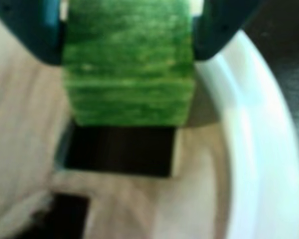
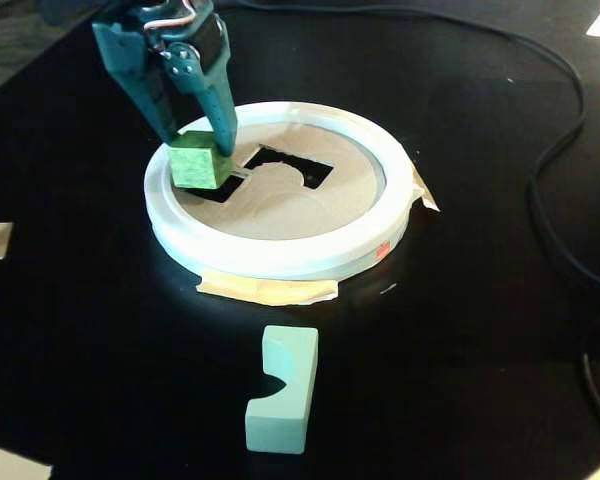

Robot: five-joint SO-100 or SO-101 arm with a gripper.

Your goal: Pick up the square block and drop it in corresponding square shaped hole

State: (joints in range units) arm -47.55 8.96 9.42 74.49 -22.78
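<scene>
A green square block (image 2: 200,161) is held between my teal gripper's (image 2: 197,139) jaws, just above the left part of the cardboard lid (image 2: 300,205). In the wrist view the block (image 1: 128,62) fills the space between the two fingers (image 1: 37,30), and the dark square hole (image 1: 120,151) lies directly below its lower edge. In the fixed view the square hole (image 2: 215,192) shows partly under the block. My gripper (image 1: 128,52) is shut on the block.
A white round rim (image 2: 280,262) taped to the black table frames the lid. A second, notched hole (image 2: 290,168) lies right of the block. A pale green notched piece (image 2: 282,388) lies on the table in front. Black cables (image 2: 550,170) run on the right.
</scene>
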